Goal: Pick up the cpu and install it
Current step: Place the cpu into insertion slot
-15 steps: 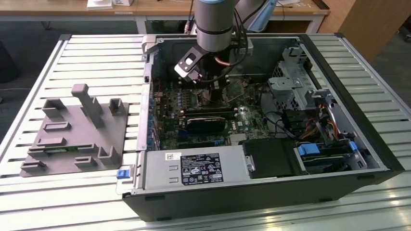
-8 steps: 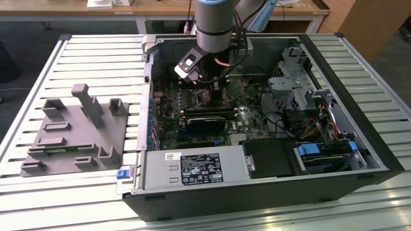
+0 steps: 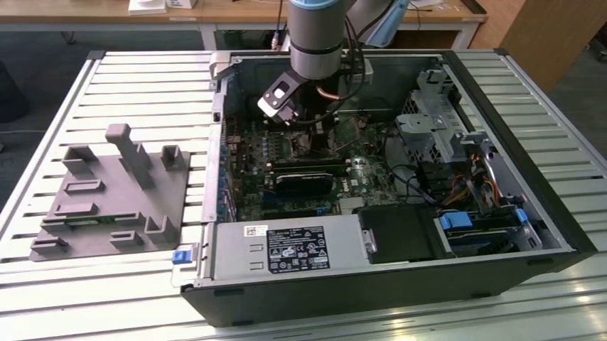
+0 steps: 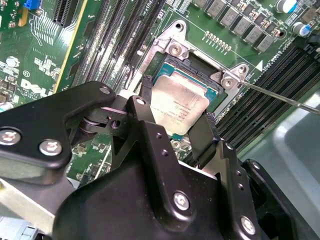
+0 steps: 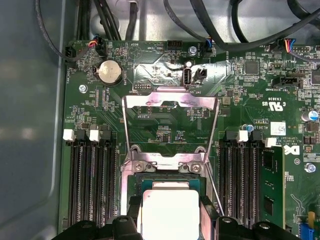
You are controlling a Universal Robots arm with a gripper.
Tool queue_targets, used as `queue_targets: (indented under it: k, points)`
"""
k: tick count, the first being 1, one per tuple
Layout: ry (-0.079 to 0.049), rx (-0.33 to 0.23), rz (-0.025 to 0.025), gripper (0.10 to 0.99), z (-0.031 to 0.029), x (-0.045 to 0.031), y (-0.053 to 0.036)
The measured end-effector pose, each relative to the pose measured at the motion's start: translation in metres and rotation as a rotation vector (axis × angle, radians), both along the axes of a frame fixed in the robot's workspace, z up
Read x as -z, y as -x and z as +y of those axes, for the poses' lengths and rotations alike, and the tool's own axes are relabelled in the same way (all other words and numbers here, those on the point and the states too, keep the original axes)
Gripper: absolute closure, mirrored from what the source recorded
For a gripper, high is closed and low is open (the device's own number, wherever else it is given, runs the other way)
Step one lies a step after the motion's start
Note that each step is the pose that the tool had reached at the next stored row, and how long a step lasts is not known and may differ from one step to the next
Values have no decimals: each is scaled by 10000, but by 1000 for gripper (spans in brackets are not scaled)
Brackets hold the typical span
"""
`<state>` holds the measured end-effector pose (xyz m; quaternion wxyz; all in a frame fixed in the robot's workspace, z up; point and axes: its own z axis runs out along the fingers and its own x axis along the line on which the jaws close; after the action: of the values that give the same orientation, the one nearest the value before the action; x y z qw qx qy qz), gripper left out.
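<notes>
The cpu [image 4: 181, 106] is a silver-topped square chip, held level just over the open black socket [image 4: 200, 67] on the green motherboard. In both wrist views my gripper [image 4: 179, 102] has its black fingers [image 4: 146, 95] pressed against two opposite edges of the chip, shut on it. In the first wrist view the cpu [image 5: 170, 217] sits between the fingers [image 5: 133, 212], in front of the raised metal load plate [image 5: 170, 100]. The exterior view shows the arm reaching down into the open computer case, with the gripper [image 3: 318, 128] low over the board.
The socket lever [image 4: 280, 97] sticks out sideways. Memory slots flank the socket, one holding a green stick [image 5: 272, 182]. A grey plastic tray [image 3: 104, 192] lies at the exterior view's left. A black card [image 3: 303, 177], power supply [image 3: 284, 249] and drive cage [image 3: 446, 135] crowd the case.
</notes>
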<state>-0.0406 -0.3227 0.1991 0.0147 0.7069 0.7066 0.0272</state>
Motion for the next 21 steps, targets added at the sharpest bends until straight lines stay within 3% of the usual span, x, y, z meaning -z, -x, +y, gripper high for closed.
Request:
queue_targets:
  k: [21]
  points:
    - [66,-1,27,545,32,62,0]
